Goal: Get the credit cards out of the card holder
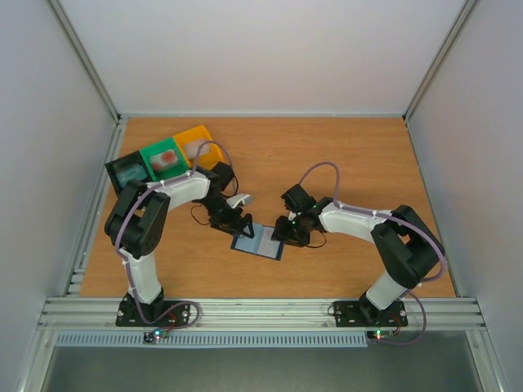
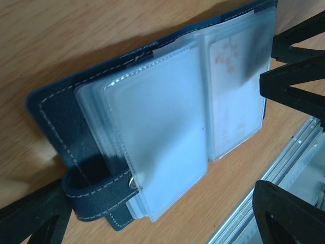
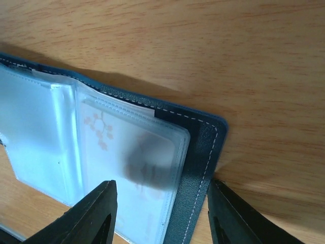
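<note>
Silver ribbed aluminium rail runs along the near edge of the bench and carries both arm bases. The left arm rises from it, folds at a high elbow and reaches forward and inward. The right arm mirrors it, elbow out to the right and forearm angled toward the middle. Both wrists tip down over the flat dark navy-blue bifold card holder, which lies open on the brown wood-grain bench, just ahead of the gap between the bases.

The left claw stands wide, its black fingers spread to either side of the holder's strap end and gripping nothing. The right claw is also parted. One finger is over the sleeves and the other outside the cover's stitched right edge; whether either touches cannot be told.

The cover is grained, with pale stitching and a closing strap bearing a small metal snap. Frosted clear plastic sleeves fan out inside. The sleeve on the right claw's side holds a pale credit card with reddish branching marks.

Wood grain shows on every side of the holder. Farther off, by the left wall, a black plastic bin, a green plastic bin and a yellow plastic bin sit in a touching row, well apart from the holder.
</note>
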